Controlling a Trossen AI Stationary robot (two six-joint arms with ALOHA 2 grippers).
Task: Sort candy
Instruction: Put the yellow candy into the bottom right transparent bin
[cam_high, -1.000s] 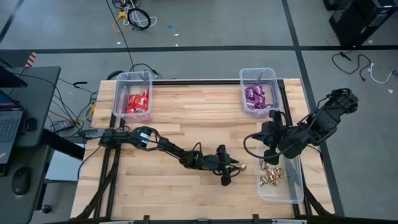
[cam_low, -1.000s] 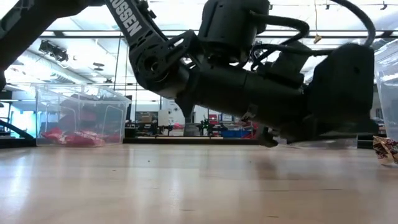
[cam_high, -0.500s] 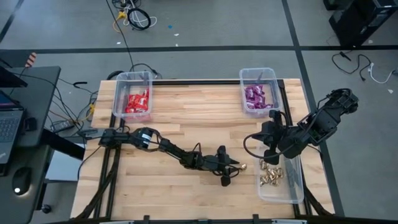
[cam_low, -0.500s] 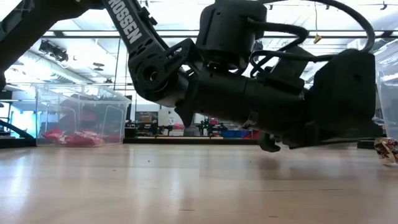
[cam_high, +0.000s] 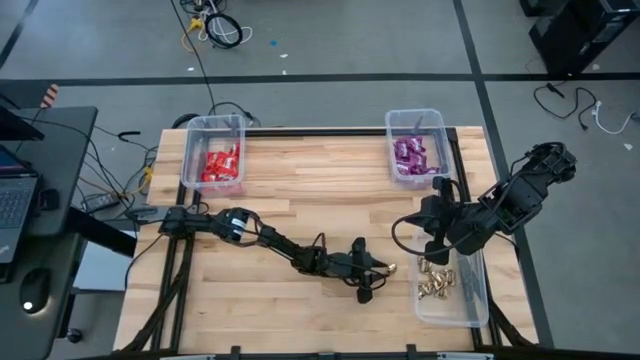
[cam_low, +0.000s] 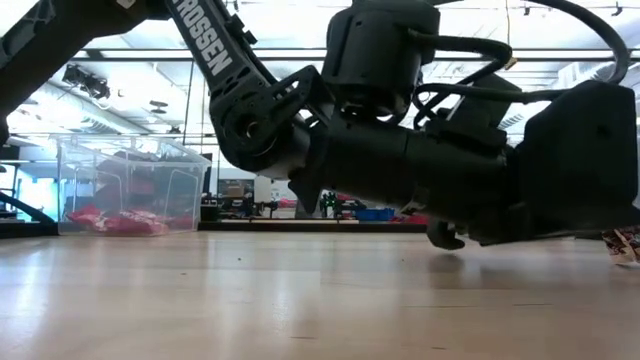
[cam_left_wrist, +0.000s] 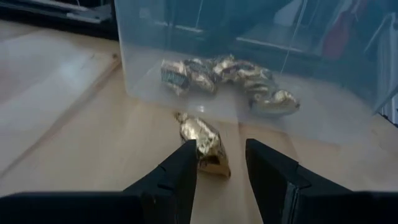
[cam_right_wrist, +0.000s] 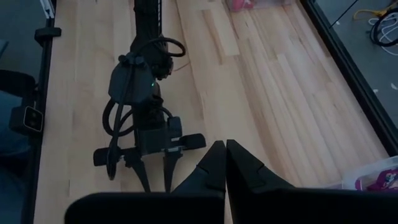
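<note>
One gold foil-wrapped candy lies on the wooden table just in front of a clear bin that holds several more gold pieces. My left gripper is low over the table and open, its fingers on either side of the candy's near end. In the high view it is at the near right, beside the candy. My right gripper is shut and empty, raised above the table next to the gold bin. My left gripper comes nearly level from the table's left at the gold candy, which lies flat on the table. The candy's near end sits between the open fingers, close against one finger. Whether that finger touches it, I cannot tell.
A clear bin with red packets stands at the far left, and one with purple packets at the far right. The middle of the table is bare wood. Beyond the table, cables lie on the floor and a desk stands at the left.
My left gripper has edged a little toward the table's right edge, closer to the gold candy, with its fingers still apart.
</note>
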